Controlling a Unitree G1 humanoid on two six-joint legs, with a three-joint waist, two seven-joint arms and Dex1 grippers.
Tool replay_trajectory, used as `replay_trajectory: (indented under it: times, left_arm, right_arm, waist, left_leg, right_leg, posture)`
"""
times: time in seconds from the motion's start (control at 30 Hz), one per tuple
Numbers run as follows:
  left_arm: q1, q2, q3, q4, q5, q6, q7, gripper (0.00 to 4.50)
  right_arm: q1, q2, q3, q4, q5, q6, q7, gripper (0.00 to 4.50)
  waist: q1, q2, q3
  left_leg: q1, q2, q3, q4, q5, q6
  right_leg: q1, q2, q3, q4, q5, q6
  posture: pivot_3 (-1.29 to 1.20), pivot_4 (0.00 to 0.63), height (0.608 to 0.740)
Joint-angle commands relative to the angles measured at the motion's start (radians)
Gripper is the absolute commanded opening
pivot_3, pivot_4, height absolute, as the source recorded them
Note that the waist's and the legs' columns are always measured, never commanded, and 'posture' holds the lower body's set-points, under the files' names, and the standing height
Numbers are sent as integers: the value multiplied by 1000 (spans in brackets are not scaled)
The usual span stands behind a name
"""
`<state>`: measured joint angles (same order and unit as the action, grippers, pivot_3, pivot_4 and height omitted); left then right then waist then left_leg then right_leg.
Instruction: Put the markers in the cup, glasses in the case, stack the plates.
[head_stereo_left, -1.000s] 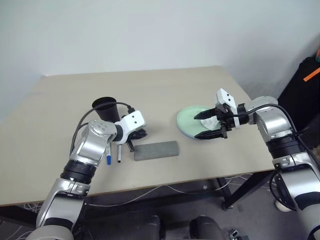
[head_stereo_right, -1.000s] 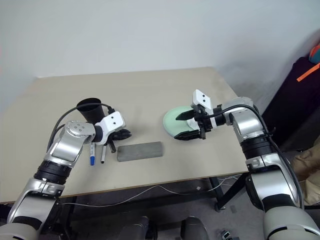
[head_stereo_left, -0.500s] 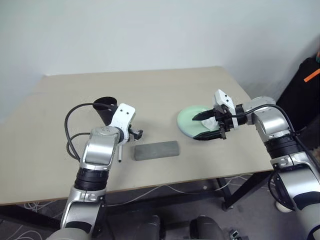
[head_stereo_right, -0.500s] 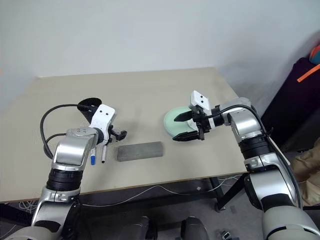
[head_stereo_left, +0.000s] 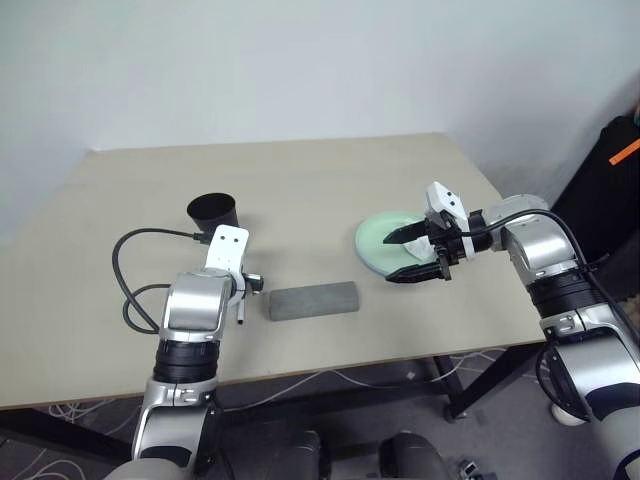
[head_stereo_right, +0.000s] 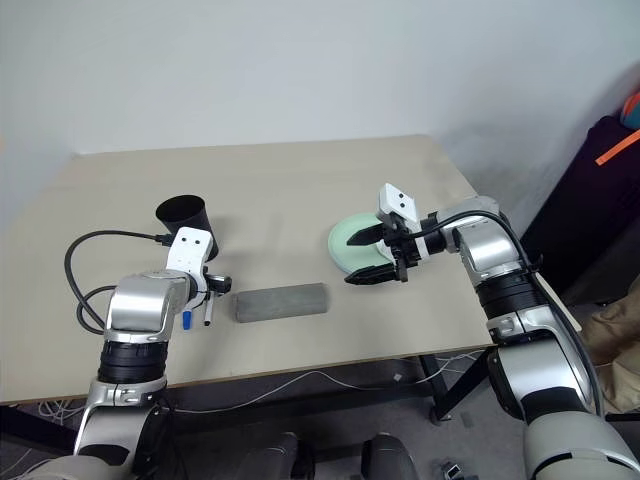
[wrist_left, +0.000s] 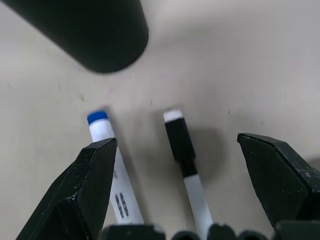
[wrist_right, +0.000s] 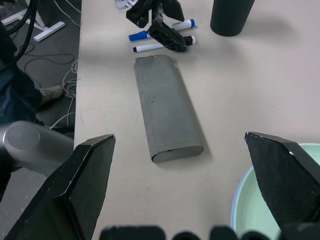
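Black-fingered left tool (wrist_left: 176, 142) hanging spread wide just above the two markers, gripping nothing. Blue marker (wrist_left: 103, 131) lying close by one finger, black marker (wrist_left: 181, 145) between the fingers. Both flat on the bench (head_stereo_left: 300, 180), side by side and slightly apart, only the black one's capped end toward the cup (head_stereo_left: 213, 212). Cup upright just beyond them. Grey case (head_stereo_left: 312, 300) lying shut beside the markers, on the side toward the plates; contents hidden, so no telling about the glasses. Mint plate (head_stereo_left: 380, 240) resting on a blue one at the right of the bench. Right tool (head_stereo_left: 392, 257) spread open about its near rim, gripping nothing as far as can be seen.

Step in hand, by the look of it: picking up a marker for the cup.

- Take one marker only, preferably the black one, already centred.
- Shift sideways a little to leave the blue barrel outside the closing fingers; otherwise a risk of pinching both or flicking the blue one away.
- Lower to straddle the barrel close to the bench, then close across mid-barrel rather than on the cap, to avoid swinging.
- Lift straight, tip upright, carry over the cup mouth.
- Release low inside the rim, to avoid toppling a probably light cup.
- Keep wrist and cable away from the cup during the swing.
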<state>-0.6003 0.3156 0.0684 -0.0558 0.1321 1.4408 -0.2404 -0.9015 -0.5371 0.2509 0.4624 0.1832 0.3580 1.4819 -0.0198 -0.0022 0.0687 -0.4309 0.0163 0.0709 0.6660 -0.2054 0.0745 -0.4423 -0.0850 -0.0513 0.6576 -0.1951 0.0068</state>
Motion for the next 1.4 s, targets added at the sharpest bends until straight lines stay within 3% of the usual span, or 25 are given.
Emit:
replay_trajectory:
  times: [0.03, 0.57, 1.03, 1.17, 1.4]
  left_arm:
    - [-102, -4, 14, 44, 5, 71, 53, 4179]
    - [-293, -44, 43, 372, -31, 172, 155, 4179]
    - [-365, -83, 183, 494, -36, 122, 244, 4179]
    - [-371, -82, 208, 508, -42, 102, 257, 3322]
    - [-378, -70, 215, 522, -54, 88, 276, 845]
  right_arm:
    - [-33, 1, -13, -10, 4, -6, 1, 4500]
    - [-26, 10, -18, -12, 7, -8, -8, 4500]
    - [-8, 13, -19, -32, 15, -5, -22, 4500]
    - [-9, 14, -21, -31, 14, -7, -24, 4500]
    - [-13, 16, -20, -24, 12, -13, -24, 4500]
  waist:
    - [0, -1, 0]
    - [-2, -1, 0]
    - [-2, -1, 0]
    - [-2, -1, 0]
    - [-4, -1, 0]
  left_leg:
    - [0, 0, 0, 0, 0, 0]
    - [0, 0, 0, -1, 0, 0]
    - [0, 0, 0, -1, 0, -1]
    - [0, 0, 0, -1, 0, -1]
    - [0, 0, 0, -3, 0, -1]
  right_leg:
    - [0, 0, 0, 0, 0, 0]
    - [-1, -1, 1, 0, 1, 2]
    - [-1, -2, 1, 0, 5, 1]
    - [-2, -2, 1, 0, 6, 1]
    - [-2, -1, 2, -1, 7, 1]
  posture:
    - [0, 0, 739]
    - [0, 0, 739]
    - [0, 0, 739]
    - [0, 0, 739]
    - [0, 0, 739]
